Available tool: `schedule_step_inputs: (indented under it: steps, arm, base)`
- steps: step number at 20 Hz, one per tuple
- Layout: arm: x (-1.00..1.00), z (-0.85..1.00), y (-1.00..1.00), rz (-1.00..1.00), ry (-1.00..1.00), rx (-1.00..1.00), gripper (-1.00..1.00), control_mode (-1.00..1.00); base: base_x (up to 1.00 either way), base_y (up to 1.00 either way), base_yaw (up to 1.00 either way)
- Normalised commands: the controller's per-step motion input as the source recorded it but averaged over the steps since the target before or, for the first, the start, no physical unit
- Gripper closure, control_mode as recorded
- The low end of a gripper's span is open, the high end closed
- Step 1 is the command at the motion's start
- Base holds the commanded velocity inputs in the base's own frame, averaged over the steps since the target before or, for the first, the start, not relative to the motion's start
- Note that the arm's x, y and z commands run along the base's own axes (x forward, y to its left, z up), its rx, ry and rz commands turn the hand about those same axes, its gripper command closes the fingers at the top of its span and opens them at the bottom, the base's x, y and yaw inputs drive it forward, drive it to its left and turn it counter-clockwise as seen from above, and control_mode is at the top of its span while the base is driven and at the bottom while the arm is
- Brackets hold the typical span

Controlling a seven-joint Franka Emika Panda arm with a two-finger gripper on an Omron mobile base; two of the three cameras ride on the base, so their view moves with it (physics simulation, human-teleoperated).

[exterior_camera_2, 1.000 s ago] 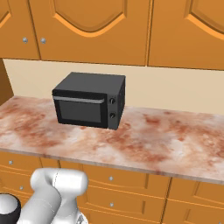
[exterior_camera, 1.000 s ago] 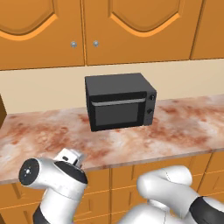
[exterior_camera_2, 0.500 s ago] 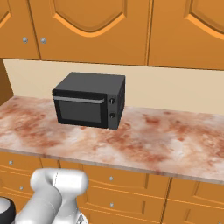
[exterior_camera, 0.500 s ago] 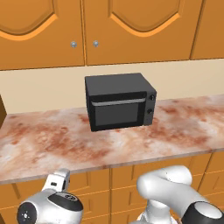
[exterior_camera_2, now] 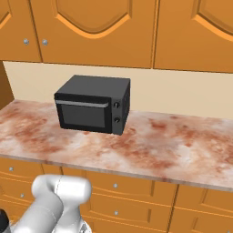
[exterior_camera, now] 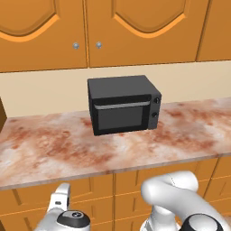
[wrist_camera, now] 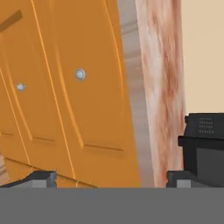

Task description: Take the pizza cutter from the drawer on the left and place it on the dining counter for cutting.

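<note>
My gripper [wrist_camera: 109, 179] is open, its two dark fingertips [wrist_camera: 41, 178] spread wide with nothing between them. It faces the closed orange-wood drawer [wrist_camera: 94, 109], whose small round silver knob [wrist_camera: 80, 74] shows in the rolled hand view just under the worktop's edge. From the left base view that drawer front [exterior_camera: 31, 198] lies at the lower left, with my wrist [exterior_camera: 70, 219] low in front of it. The pizza cutter is hidden. The dining counter is out of view.
A black toaster oven stands on the narrow marbled worktop [exterior_camera: 45, 144] against the wall, below orange upper cabinets [exterior_camera: 135, 27]. A second drawer knob [wrist_camera: 20, 87] shows below the first. More drawer fronts [exterior_camera_2: 118, 189] run to the right under the worktop.
The arm has dropped lower in front of the drawer fronts, its wrist now near the bottom edge of the left base view. The gripper stays open. The scene has not shifted.
</note>
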Motion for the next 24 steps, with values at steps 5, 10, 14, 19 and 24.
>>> schedule_step_inputs:
  steps: [5,10,14,19,24]
  arm:
    - [0.00,-0.56,0.57,0.00,-0.10,-0.22,-1.00,-1.00]
    - [0.02,-0.24,0.43,0.00,-0.16,-0.18,-1.00,-1.00]
    - [0.05,-0.13,0.07,0.00,-0.14,-0.08,-1.00,-1.00]
    - [0.03,-0.01,0.00,0.00,-0.19,-0.08,-1.00,-1.00]
    - [0.00,0.00,0.00,0.00,-0.23,-0.10,-1.00,-1.00]
  base:
    - [0.00,0.00,0.00]
    - [0.00,0.00,0.00]
    - [0.00,0.00,0.00]
    - [0.00,0.00,0.00]
    - [0.00,0.00,0.00]
